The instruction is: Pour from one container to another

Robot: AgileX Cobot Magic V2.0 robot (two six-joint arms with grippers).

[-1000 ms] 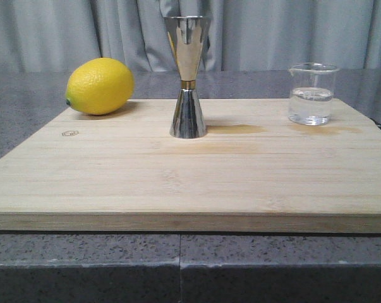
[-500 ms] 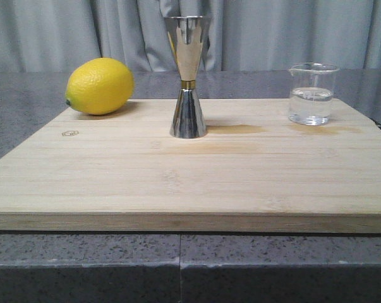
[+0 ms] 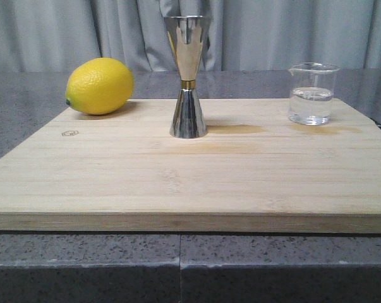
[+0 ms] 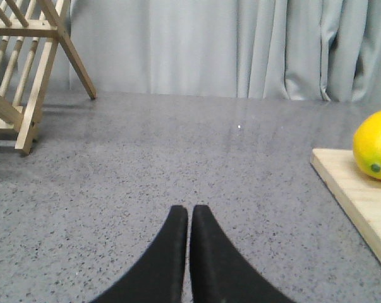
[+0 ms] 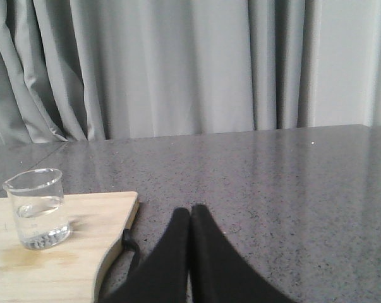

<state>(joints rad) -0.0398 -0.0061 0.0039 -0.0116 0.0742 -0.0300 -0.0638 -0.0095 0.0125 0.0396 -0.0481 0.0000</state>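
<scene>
On the wooden board that sits on the grey table, the glass beaker stands upright near the far right corner with clear liquid in it, and the steel jigger stands upright by the middle of the far edge, well apart from it. A lemon lies at the far left corner. The left claw hangs over bare table off the board's left edge, fingers pressed together and holding nothing; the right claw does the same off the right edge.

We see the clear glass beaker upright, partly filled with clear liquid, well right of the upright steel jigger.
</scene>
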